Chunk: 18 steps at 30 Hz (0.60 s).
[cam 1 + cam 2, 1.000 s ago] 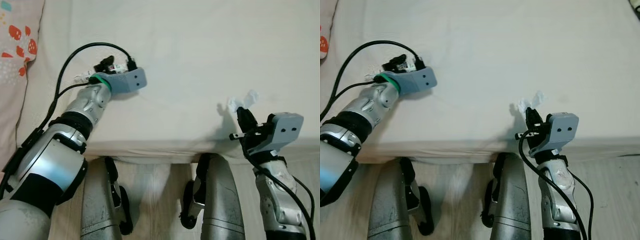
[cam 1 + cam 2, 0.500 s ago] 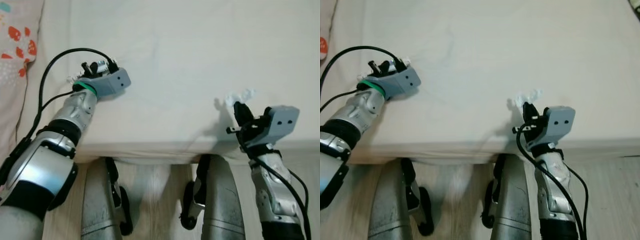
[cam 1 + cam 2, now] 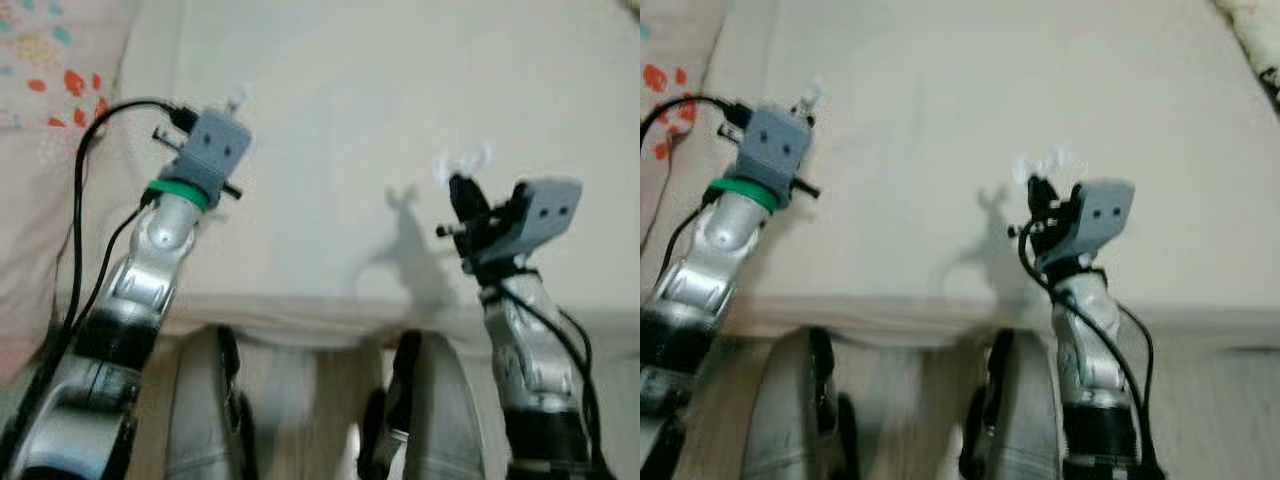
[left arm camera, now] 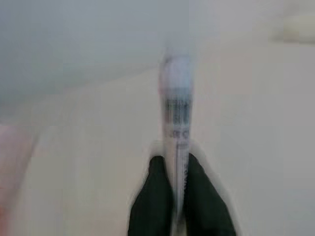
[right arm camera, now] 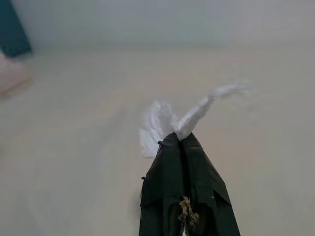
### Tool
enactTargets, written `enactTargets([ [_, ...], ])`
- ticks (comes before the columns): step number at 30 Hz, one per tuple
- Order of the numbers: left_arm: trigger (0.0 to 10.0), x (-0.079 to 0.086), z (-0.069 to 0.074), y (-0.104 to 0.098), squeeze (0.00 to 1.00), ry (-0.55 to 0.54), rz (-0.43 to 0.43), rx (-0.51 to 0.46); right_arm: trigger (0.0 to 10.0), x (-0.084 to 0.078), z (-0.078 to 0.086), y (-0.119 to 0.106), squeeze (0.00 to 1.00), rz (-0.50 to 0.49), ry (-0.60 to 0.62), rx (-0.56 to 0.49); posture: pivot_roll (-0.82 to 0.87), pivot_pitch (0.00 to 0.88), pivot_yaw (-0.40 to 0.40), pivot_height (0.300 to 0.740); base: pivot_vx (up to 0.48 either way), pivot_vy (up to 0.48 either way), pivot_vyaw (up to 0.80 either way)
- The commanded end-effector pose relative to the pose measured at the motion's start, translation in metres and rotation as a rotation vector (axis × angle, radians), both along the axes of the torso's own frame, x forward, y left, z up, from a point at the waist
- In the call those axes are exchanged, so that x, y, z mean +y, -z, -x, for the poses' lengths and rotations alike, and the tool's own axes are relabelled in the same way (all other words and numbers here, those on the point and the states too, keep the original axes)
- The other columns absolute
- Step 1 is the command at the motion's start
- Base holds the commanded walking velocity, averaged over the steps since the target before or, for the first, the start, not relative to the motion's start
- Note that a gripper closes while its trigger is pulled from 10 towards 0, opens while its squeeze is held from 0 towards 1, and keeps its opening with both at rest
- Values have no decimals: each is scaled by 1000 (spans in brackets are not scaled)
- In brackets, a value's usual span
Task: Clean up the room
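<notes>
My left gripper (image 4: 172, 162) is shut on a thin clear plastic wrapper (image 4: 176, 105) with printed lettering, held up over the cream bed sheet (image 3: 330, 90). In the left eye view the left gripper (image 3: 232, 100) points away from me at the left, with the wrapper's tip (image 3: 237, 96) sticking out above its grey housing. My right gripper (image 5: 181, 140) is shut on a crumpled white tissue (image 5: 162, 120), which fans out past the fingertips. That gripper (image 3: 460, 185) is raised at the right, with the tissue (image 3: 460, 165) above it.
A pillow with red and teal prints (image 3: 60, 70) lies at the left of the bed. The bed edge (image 3: 320, 320) runs across below the arms, with my legs and wooden floor (image 3: 320, 390) under it. Another patterned fabric corner (image 3: 1255, 30) shows at the far right.
The view is blurred and has shifted. Both arms have lifted, the left one turning to point away from me, each still holding its item.
</notes>
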<state>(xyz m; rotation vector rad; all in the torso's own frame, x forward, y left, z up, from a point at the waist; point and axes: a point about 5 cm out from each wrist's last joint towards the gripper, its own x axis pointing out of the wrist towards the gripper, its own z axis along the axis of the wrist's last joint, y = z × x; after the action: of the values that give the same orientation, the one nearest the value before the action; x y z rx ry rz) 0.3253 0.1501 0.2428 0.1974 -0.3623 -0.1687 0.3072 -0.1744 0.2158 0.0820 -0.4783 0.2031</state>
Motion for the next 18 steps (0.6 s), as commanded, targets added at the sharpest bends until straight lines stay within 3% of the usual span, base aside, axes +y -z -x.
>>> enactTargets([
  [1,10000,-3,11,2,0,61,94,59,10000,-2,6,0,0,-16,9,2,88,135,-3,536,0,0,0],
  [4,10000,4,21,11,0,49,117,83,10000,-4,15,-2,0,-12,17,-15,76,124,-1,536,0,0,0],
  [9,10000,13,18,31,0,6,140,163,10000,-13,20,8,0,-9,69,16,44,102,7,536,0,0,0],
  [11,10000,11,11,30,0,-19,156,173,10000,-16,17,14,0,-3,93,32,29,96,18,536,0,0,0],
  [18,10000,3,4,19,0,-26,180,207,10000,-22,12,20,0,-1,160,64,12,71,33,556,0,0,-148],
])
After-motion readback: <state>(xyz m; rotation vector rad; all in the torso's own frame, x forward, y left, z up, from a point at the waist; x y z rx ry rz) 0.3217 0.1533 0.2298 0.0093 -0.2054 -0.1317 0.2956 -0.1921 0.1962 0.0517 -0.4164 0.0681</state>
